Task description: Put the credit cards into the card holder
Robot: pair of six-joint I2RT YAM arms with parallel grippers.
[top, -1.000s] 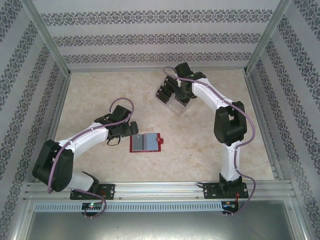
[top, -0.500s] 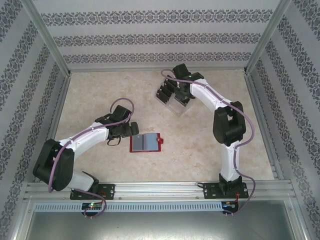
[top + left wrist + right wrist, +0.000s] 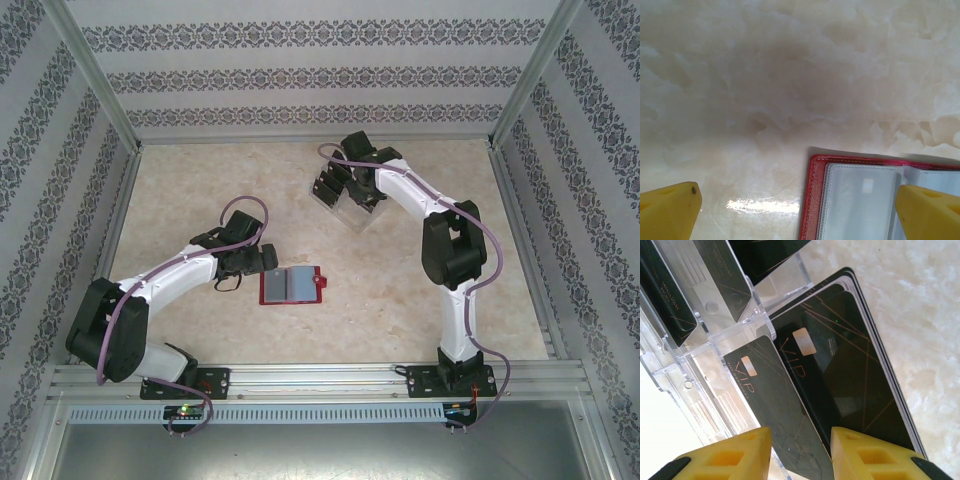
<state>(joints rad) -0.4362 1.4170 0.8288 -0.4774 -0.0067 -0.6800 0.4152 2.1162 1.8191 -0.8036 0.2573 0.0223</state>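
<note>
1. Change noted: over the last second, right arm swung slightly left; right pincer [image 3: 345, 183] now over the clear rack [image 3: 352, 212] at far centre of the desk [image 3: 200, 180]. Judged as card pick-up under way, nothing transferred yet.
2. Right wrist view only: jaws partly open, astride one of the credit cards [image 3: 790, 405] in the rack; firm hold not verifiable.
3. Card holder [image 3: 292, 285] lying open, near centre, unmoved.
4. Left wrist view: left pincer [image 3: 797, 192] wide open, empty, at holder's left edge; no black card in visible sleeve.

Black gold-lined credit cards [image 3: 840, 365], red card holder [image 3: 807, 200], beige marbled table [image 3: 200, 190]
</note>
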